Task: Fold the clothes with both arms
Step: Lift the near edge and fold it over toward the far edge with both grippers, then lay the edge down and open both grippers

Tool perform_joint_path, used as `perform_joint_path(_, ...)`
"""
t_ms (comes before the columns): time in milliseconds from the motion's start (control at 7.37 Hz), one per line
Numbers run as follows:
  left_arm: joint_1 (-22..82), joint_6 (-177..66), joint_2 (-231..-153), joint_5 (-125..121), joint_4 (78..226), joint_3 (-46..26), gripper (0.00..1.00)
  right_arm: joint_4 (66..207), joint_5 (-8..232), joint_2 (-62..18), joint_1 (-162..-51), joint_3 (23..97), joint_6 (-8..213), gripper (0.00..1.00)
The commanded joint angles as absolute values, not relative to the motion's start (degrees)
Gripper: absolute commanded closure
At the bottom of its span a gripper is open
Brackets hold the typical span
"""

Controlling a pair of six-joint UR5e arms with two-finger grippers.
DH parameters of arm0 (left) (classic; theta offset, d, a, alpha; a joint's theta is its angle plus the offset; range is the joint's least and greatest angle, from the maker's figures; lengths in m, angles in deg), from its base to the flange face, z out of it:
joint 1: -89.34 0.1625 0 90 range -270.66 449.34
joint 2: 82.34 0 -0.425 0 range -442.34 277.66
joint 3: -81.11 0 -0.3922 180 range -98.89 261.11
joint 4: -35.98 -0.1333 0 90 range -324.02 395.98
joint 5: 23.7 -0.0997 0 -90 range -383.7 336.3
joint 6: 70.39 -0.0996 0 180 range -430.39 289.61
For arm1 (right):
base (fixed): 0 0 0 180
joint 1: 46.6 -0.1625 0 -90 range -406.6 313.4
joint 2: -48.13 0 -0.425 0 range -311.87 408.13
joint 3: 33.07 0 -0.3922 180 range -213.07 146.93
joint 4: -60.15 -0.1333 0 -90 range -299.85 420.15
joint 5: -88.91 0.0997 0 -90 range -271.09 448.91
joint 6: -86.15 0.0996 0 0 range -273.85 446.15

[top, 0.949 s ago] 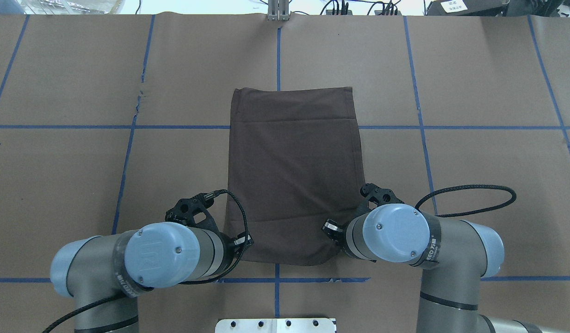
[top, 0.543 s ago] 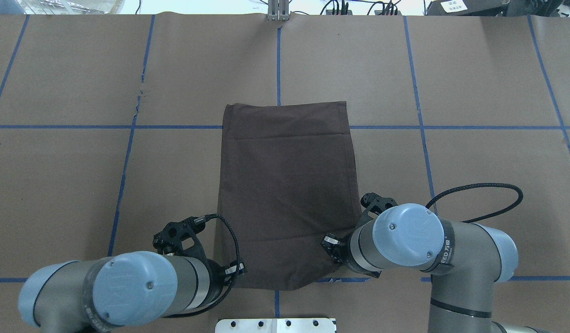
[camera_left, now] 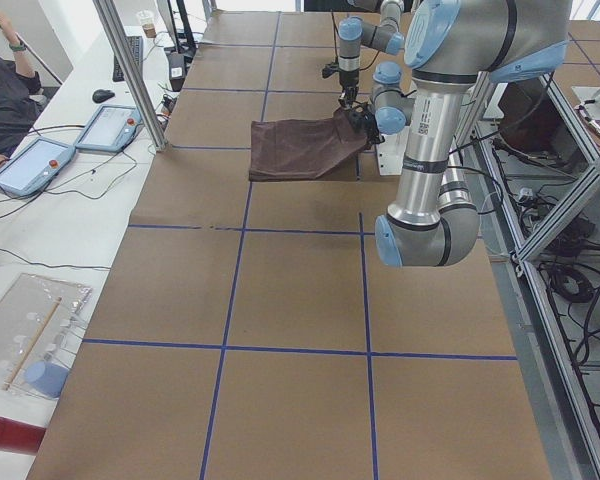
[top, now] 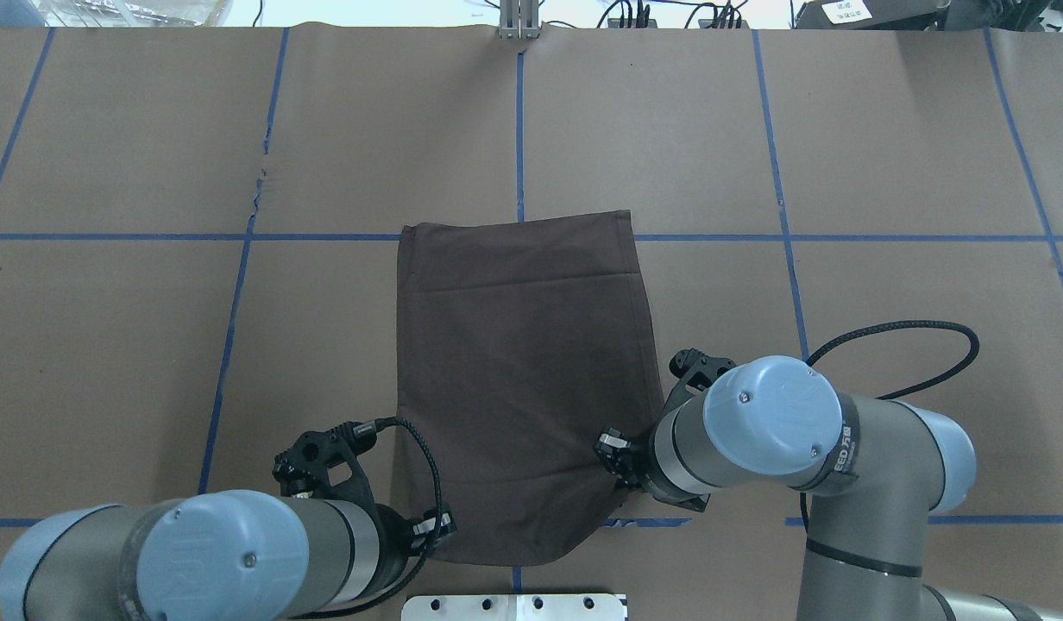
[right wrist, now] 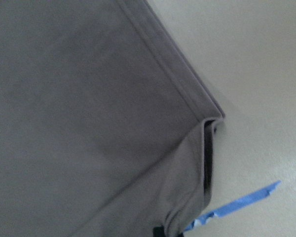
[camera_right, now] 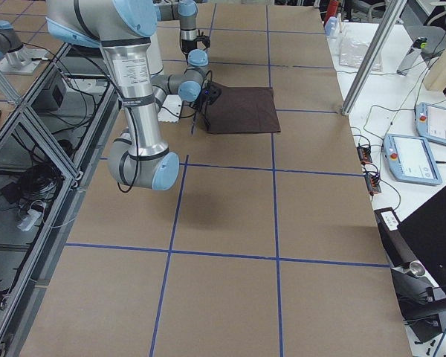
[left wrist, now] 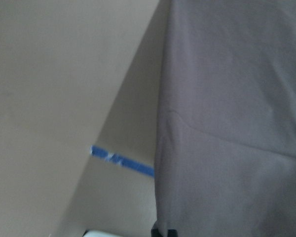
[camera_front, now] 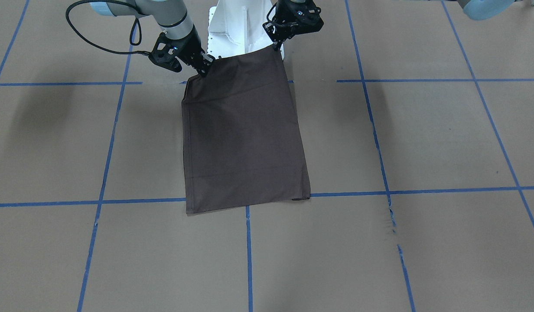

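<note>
T-shirt [top: 523, 379]: dark brown, folded to a plain rectangle with faint creases across it; lies mid-table, near edge lifted.
Left gripper [camera_front: 275, 45]: closed on its near corner.
Right gripper [camera_front: 203, 70]: closed on the other near corner.
Table [top: 152, 345]: brown paper, blue tape grid [top: 238, 237].
Blocked view: left arm [top: 221, 552] and right arm [top: 773, 427] cover both held corners from overhead.

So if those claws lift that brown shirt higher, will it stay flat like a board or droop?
Probably droop: the T-shirt bends up from the table toward the left claw and right claw instead of tilting as one piece. Likely light, since two small corner pinches carry its raised end. It creases near the grips, so expect wrinkles.
</note>
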State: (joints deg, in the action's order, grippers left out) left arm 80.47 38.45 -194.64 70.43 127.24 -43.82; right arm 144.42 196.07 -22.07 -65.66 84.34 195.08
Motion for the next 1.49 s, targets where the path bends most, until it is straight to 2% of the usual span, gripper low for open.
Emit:
perform_joint_path(0,70.24,33.45,-196.68,75.32,127.29,-42.47,1.0,144.62,197.79,-17.37,-74.6,80.16,190.07,1.0)
perform_joint_path(271,61.87,29.21,-201.49,76.15,128.34,-33.82,1.0,144.44,202.88,-10.26,-82.08,68.15,185.32,1.0)
perform_joint_path(407,57.74,26.93,-202.74,76.15,133.05,-26.8,1.0,142.79,203.42,-6.4,-83.85,60.34,183.64,1.0)
perform_joint_path(543,54.48,26.99,-204.41,76.15,142.67,-17.25,1.0,136.77,203.51,-0.7,-85.96,49.04,183.8,1.0)
perform_joint_path(678,51.49,23.16,-207.64,76.06,149.03,-6.88,0.01,131.92,203.78,2.92,-87.89,39.27,182.76,0.46)
perform_joint_path(814,48.16,19.3,-211.15,76.06,154.14,2.53,0.0,129.09,203.78,5.57,-90.7,33.08,175.7,0.0)
perform_joint_path(949,44.9,14.65,-211.45,76.23,158.97,6.54,0.0,129.06,204.39,7.07,-93.16,30.15,168.67,0.0)
perform_joint_path(1356,40.15,8.13,-210.41,84.8,159.2,6.58,0.0,130.11,209.64,6.74,-98.78,29.33,159.5,0.0)
